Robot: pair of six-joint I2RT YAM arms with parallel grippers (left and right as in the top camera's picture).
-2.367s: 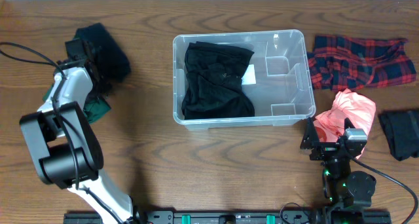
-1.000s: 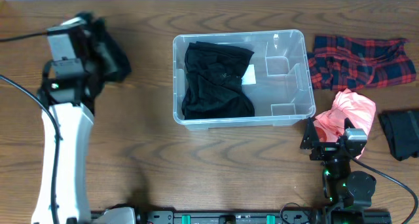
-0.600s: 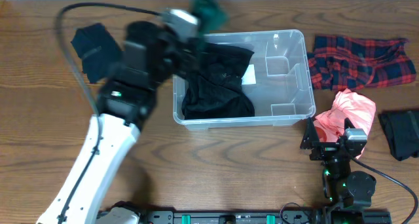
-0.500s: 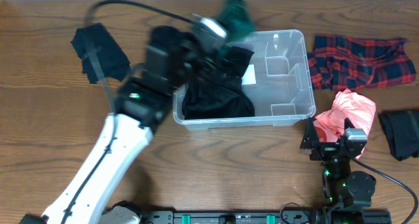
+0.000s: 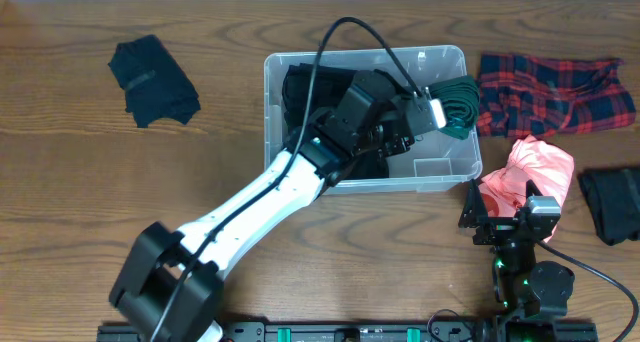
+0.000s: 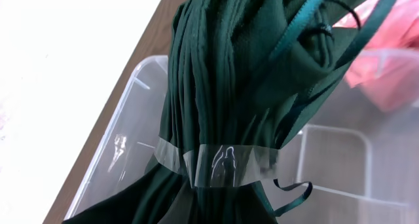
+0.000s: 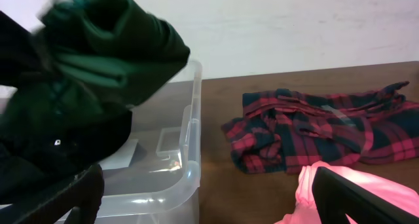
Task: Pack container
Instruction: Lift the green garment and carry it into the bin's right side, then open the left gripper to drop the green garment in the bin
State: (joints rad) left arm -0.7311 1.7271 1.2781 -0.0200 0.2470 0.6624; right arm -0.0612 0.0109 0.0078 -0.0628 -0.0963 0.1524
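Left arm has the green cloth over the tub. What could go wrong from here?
1. The green cloth in the left gripper hangs over the tub's right rim; released there, it may drape over the edge or fall toward the plaid shirt.
2. Its loose straps could snag on the tub's small dividers.
3. The arm crosses the black garment and might drag it.

Stretches the left arm (image 5: 250, 197) from the tabletop's near-left edge diagonally toward the far right. Clamps the left gripper (image 5: 438, 109) tight on a dark green garment (image 5: 462, 100). Holds the right arm (image 5: 535, 282) folded at the near-right edge, with the right gripper (image 5: 508, 214) spread wide and empty.
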